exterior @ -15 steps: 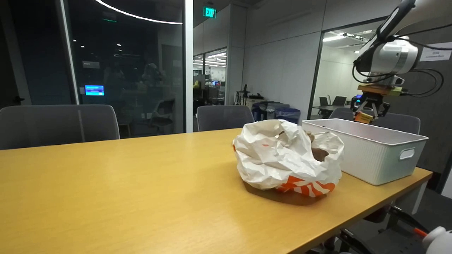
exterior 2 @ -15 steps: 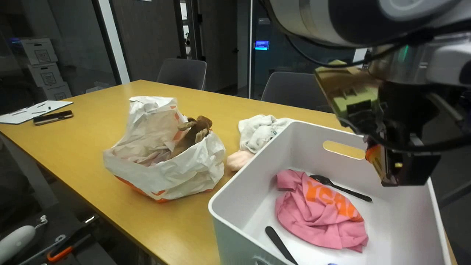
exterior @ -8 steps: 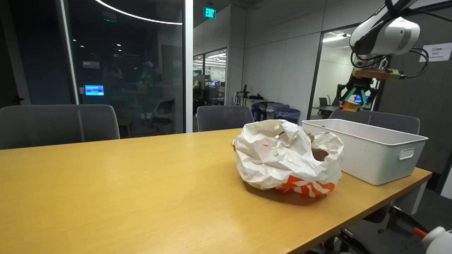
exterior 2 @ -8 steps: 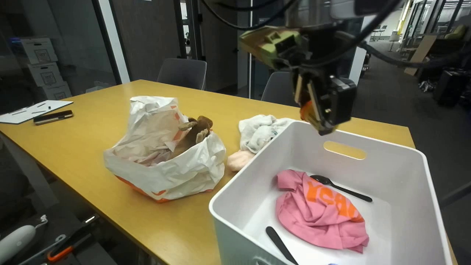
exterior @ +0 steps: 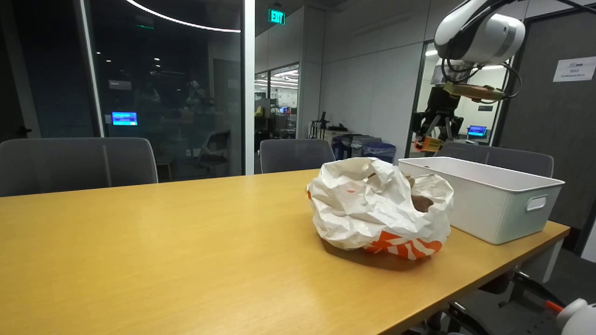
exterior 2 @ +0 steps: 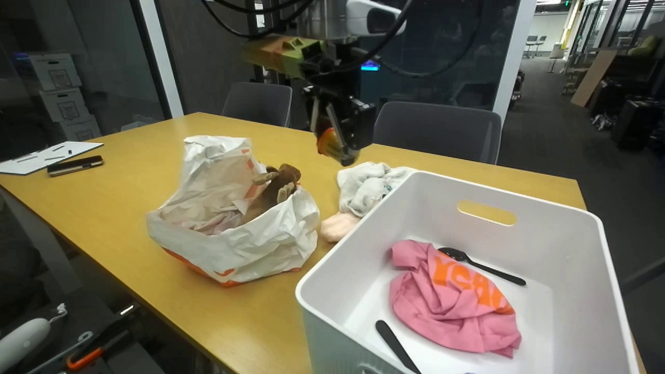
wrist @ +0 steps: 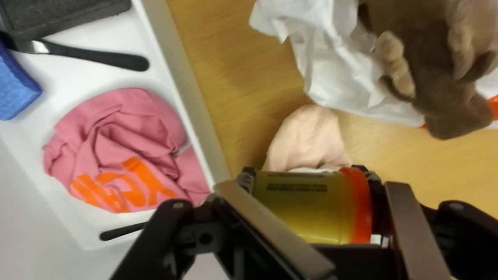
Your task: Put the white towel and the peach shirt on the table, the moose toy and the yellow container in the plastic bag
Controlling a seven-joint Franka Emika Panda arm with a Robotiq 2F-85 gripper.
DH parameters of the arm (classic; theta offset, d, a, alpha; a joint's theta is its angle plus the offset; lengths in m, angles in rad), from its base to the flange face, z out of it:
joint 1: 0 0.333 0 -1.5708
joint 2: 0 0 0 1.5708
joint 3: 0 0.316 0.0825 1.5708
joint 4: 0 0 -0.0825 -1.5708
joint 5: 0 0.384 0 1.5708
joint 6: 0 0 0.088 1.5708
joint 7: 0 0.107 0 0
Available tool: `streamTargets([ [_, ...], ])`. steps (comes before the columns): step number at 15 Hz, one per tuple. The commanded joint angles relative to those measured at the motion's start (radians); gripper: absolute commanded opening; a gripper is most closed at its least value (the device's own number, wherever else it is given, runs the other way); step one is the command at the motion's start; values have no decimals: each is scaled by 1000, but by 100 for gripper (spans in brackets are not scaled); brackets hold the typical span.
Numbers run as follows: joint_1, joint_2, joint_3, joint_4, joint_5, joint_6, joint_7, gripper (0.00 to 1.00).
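Hanging mid-air, the pincer (wrist: pixel 310 186) clasps the yellow container (wrist: pixel 305 210) — crosswise between its fingers (wrist: pixel 413 229).

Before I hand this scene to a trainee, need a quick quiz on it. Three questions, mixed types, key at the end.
1. Multiple choice. What is the gripper holding?
A) the pink cloth
B) the yellow container
C) the black spoon

2. True or false. The white towel lies on the table, outside the white bin.

3. Fill in the blank. The ____ pokes out of the plastic bag.

Key
1: B
2: True
3: moose toy
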Motion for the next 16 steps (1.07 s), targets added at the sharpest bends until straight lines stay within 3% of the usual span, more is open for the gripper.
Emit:
streamTargets([
  [1,43,-19,24,-2,97,-149,-98,38],
  [5,61,47,46,13,115,-228,-101,38],
  [12,62,210,61,43,210,-248,-133,38],
  [13,59,226,62,54,218,-261,-119,88],
  [14,53,240,60,70,232,-283,-114,89],
  [16,44,238,52,79,226,-268,-88,100],
])
